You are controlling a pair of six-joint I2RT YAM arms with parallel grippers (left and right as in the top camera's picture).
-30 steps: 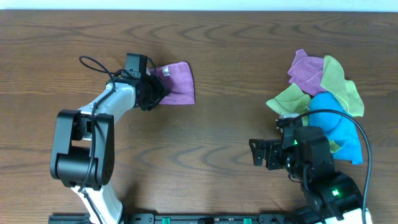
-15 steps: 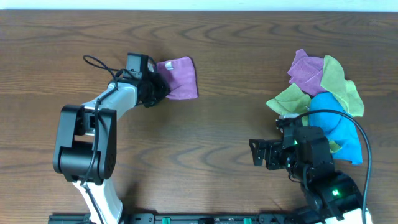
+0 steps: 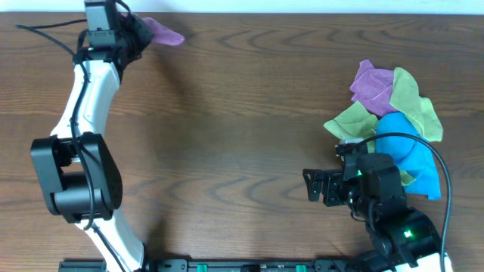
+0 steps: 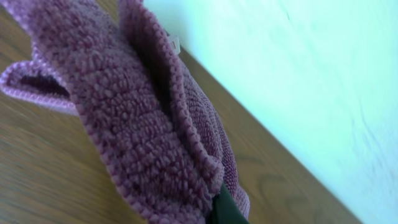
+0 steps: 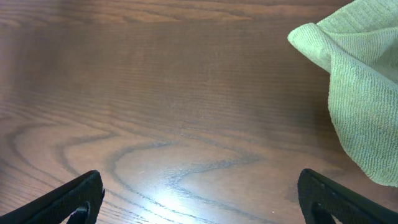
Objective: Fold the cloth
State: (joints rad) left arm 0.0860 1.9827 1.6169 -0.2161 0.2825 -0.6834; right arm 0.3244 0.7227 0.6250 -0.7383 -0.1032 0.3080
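A purple cloth [image 3: 163,32], bunched and hanging, is at the far left edge of the table, with my left gripper [image 3: 141,32] shut on it. The left wrist view shows the same cloth [image 4: 143,118] filling the left half in loose folds, with one dark finger [image 4: 222,210] showing beneath it. Over bare wood at the front right, my right gripper [image 3: 317,186] stands open. Its fingers [image 5: 69,201] are wide apart with nothing between them.
A pile of cloths lies at the right: purple [image 3: 372,83], light green [image 3: 414,102] and blue [image 3: 408,155]. A green corner [image 5: 354,81] of that pile reaches into the right wrist view. A white wall [image 4: 298,68] runs behind the table's far edge.
My left gripper has shut on the purple cloth and swung from the left middle of the table up to the far left edge, lifting the cloth. The right arm has not moved.
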